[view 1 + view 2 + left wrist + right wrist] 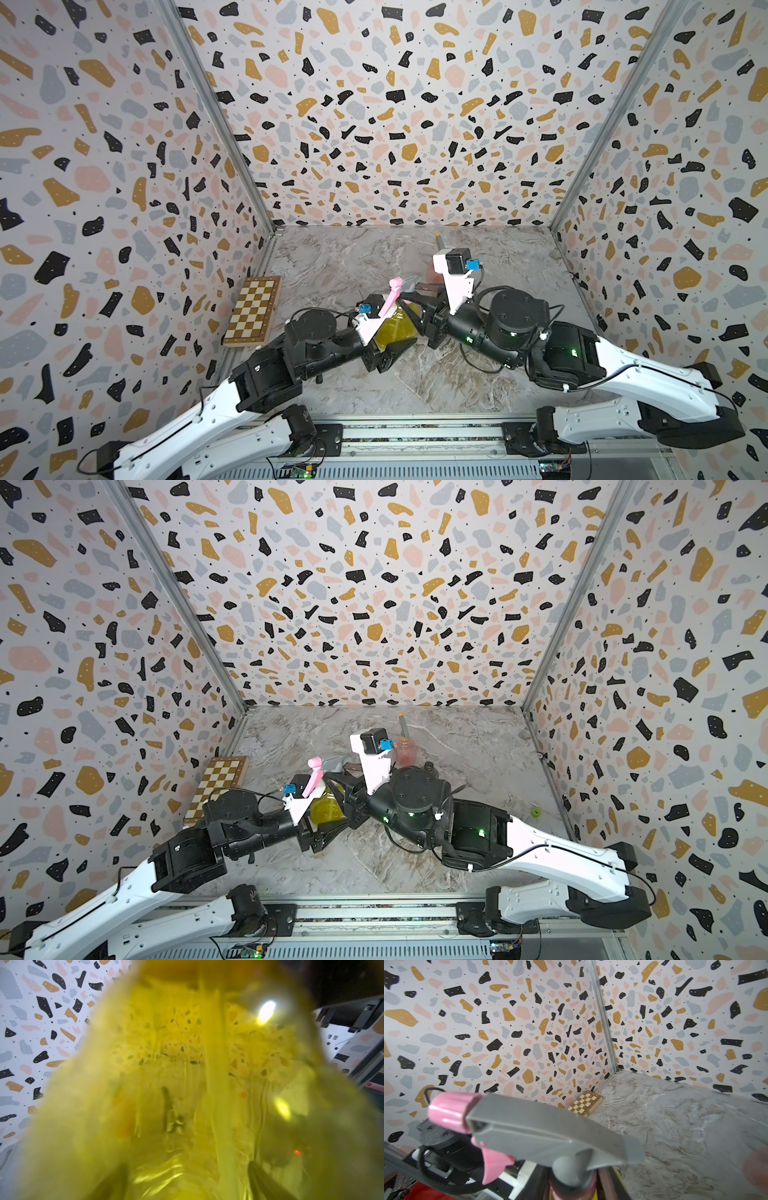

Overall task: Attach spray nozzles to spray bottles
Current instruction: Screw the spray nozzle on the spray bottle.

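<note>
pinching the bright yellow translucent bottle upright, left jaws face right jaws clamped on the grey, pink-triggered plastic nozzle atop its neck.

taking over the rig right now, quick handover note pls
Grippers: the left gripper is shut on the yellow bottle. The right gripper is shut on the collar of the pink-trigger nozzle, which sits on that bottle's neck.
Done, it seems: the pink bottle at the back carries the orange-trigger nozzle.
Left: finish screwing this nozzle down; how tight it is cannot be told. A third bottle and nozzle are not clearly in view.
</note>
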